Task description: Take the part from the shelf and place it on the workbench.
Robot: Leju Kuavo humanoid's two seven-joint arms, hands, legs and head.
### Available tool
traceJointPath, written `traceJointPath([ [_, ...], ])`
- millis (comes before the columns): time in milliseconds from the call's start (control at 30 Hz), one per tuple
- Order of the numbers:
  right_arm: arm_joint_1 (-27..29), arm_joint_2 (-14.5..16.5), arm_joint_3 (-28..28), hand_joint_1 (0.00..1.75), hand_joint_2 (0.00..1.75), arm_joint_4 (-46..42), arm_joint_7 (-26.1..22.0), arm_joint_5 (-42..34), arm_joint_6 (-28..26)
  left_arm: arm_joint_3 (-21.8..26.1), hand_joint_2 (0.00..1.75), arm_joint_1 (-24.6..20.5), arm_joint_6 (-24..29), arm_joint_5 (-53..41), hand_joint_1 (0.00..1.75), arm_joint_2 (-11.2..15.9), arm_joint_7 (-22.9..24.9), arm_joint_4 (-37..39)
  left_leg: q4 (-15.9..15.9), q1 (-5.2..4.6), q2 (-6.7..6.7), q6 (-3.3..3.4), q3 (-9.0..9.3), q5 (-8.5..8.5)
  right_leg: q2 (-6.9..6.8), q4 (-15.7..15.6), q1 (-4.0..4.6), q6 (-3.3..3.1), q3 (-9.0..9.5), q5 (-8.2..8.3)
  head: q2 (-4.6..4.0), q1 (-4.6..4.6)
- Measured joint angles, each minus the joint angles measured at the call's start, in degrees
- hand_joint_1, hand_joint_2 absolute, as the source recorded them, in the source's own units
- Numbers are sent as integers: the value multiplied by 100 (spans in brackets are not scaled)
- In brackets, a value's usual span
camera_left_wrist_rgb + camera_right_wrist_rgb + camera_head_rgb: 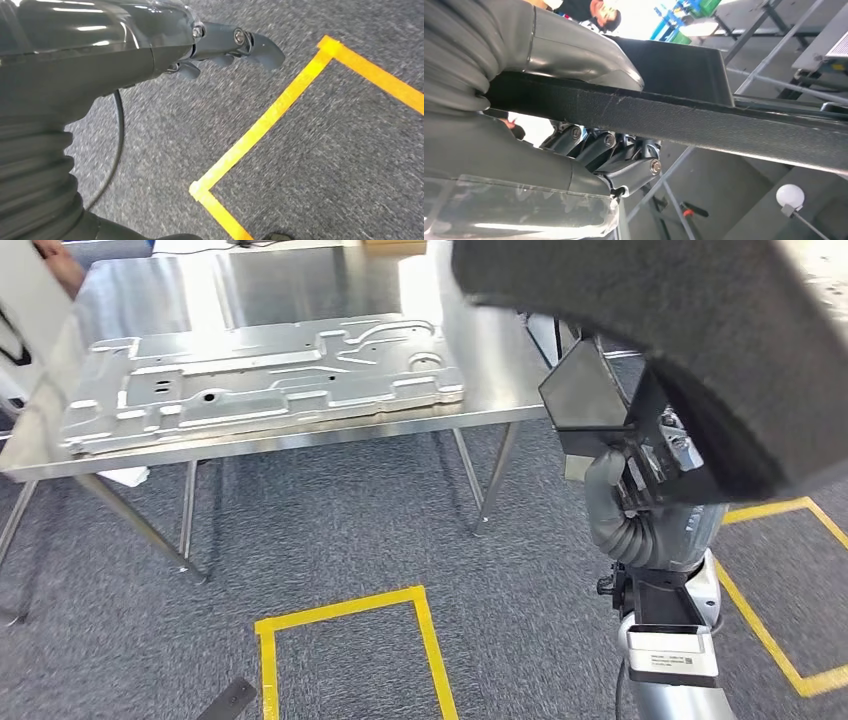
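The part is a large black felt-like panel [680, 330], raised at the upper right of the head view, to the right of the steel workbench [300, 280]. My right hand [640, 470] grips its lower edge from below. In the right wrist view the thumb [574, 55] lies over one face of the panel's edge [704, 125] and the dark fingers [624, 160] press on the other face. My left hand [235, 47] hangs over the carpet with its fingers loosely out and nothing in it.
A silver stamped metal sheet [270, 375] covers most of the workbench's near half. A person's hand [60, 265] shows at the bench's far left corner. Yellow tape squares [350, 610] mark the grey carpet in front of the bench legs [480, 480].
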Motion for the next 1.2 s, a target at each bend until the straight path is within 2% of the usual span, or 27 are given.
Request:
traceJointPath([
  [33, 0, -5, 2, 175, 175, 1, 7, 3, 1, -1, 175, 1, -1, 0, 0, -1, 0, 0, 1, 7, -70, 0, 1, 0, 7, 85, -4, 3, -57, 37, 0, 17],
  [67, -1, -9, 5, 175, 175, 2, 11, 7, 2, -1, 175, 1, -1, 0, 0, -2, 1, 0, 1, 17, -130, -1, 8, 0, 18, -73, -5, 3, 1, 190, 0, 30],
  [133, -8, -19, 8, 175, 175, 2, 3, -15, 16, -1, 175, 1, 1, 0, 0, -4, 11, 0, 0, 40, -227, -9, 22, -2, 77, -798, -13, 8, 318, 593, 0, 62],
  [167, -13, -23, 8, 175, 175, -1, -15, -58, 37, -1, 175, 0, 3, -2, 0, -4, 26, 0, 4, 42, -267, -26, 17, 0, 129, -1148, -13, 12, 467, 731, 0, 87],
  [200, -16, -25, 9, 175, 175, -5, -41, -109, 61, -2, 175, 1, 8, -6, 0, -4, 49, 0, 2, 39, -300, -51, 1, 8, 174, -1361, -15, 16, 550, 785, 0, 107],
  [267, -17, -25, 13, 175, 175, -13, -89, -197, 98, -4, 175, 11, 15, -17, 0, -3, 87, 0, -5, 11, -322, -68, -33, 22, 227, -1485, -25, 28, 572, 776, 0, 102],
  [333, -15, -25, 17, 175, 175, -15, -110, -218, 104, -14, 175, 20, 17, -25, 0, -5, 107, 0, -38, -1, -308, -55, -18, 28, 237, -1496, -35, 33, 569, 779, 0, 47],
  [500, -15, -25, 20, 175, 175, -18, -114, -177, 100, -48, 175, 11, 55, -37, 0, -5, 184, 0, -95, -4, -296, -75, 29, 43, 248, -1496, -42, 22, 577, 780, 0, -61],
  [667, -14, -24, 21, 175, 175, -18, -112, -160, 96, -57, 175, 11, 60, -46, 0, -5, 199, 0, -91, -29, -294, -76, 19, 41, 248, -1502, -54, 26, 579, 778, 0, -87],
  [767, -10, -24, 21, 175, 175, -26, -110, -157, 93, -58, 175, 11, 61, -52, 0, -8, 197, 0, -128, -37, -288, -57, 43, 44, 247, -1484, -62, 67, 608, 822, 0, -89],
  [833, -12, -24, 19, 175, 175, -37, -109, -153, 89, -58, 175, 11, 64, -55, 0, -20, 193, -1, -176, 1, -274, 2, 111, 15, 227, -1343, -52, 107, 551, 775, 0, -78],
  [900, -17, -23, 19, 175, 175, -45, -111, -150, 86, -56, 175, 12, 68, -55, 0, -29, 191, -2, -201, 34, -247, 52, 160, -29, 205, -835, -61, 151, 276, 541, 0, -35],
  [967, -6, -24, 20, 175, 175, -47, -111, -146, 85, -56, 175, 16, 68, -55, 0, -30, 190, -2, -199, 53, -220, 48, 188, -61, 198, -164, -85, 192, -125, 288, 0, 1],
  [1000, 4, -24, 20, 175, 175, -47, -110, -144, 85, -56, 175, 18, 68, -55, 0, -30, 188, -2, -197, 66, -213, 32, 211, -84, 193, -4, -100, 211, -246, 271, 0, 11],
  [1033, 11, -24, 21, 175, 175, -47, -108, -144, 85, -56, 175, 20, 67, -55, 0, -32, 186, -2, -195, 84, -211, 6, 249, -112, 187, -51, -115, 228, -258, 364, 0, 20],
  [1067, 15, -24, 21, 175, 175, -49, -106, -143, 84, -56, 175, 21, 67, -55, 0, -35, 183, -2, -192, 107, -213, -29, 304, -150, 182, -324, -133, 253, -150, 570, 0, 31],
  [1100, 17, -24, 21, 175, 175, -50, -106, -143, 83, -56, 175, 21, 67, -56, 0, -38, 180, -2, -189, 129, -216, -72, 367, -197, 179, -720, -157, 284, 25, 807, 0, 47],
  [1133, 19, -23, 21, 175, 175, -50, -106, -142, 81, -56, 175, 18, 69, -57, 0, -39, 179, -2, -189, 143, -222, -121, 423, -243, 180, -1102, -160, 301, 185, 928, -1, 70],
  [1167, 20, -22, 22, 175, 175, -52, -106, -142, 80, -56, 175, 15, 71, -58, 0, -39, 176, -2, -195, 149, -225, -166, 459, -283, 182, -1369, -154, 289, 307, 979, -1, 89],
  [1200, 26, -22, 22, 175, 175, -55, -107, -139, 80, -57, 175, 14, 73, -60, 0, -37, 172, -2, -212, 142, -226, -209, 478, -313, 184, -1492, -139, 249, 373, 952, -1, 100],
])
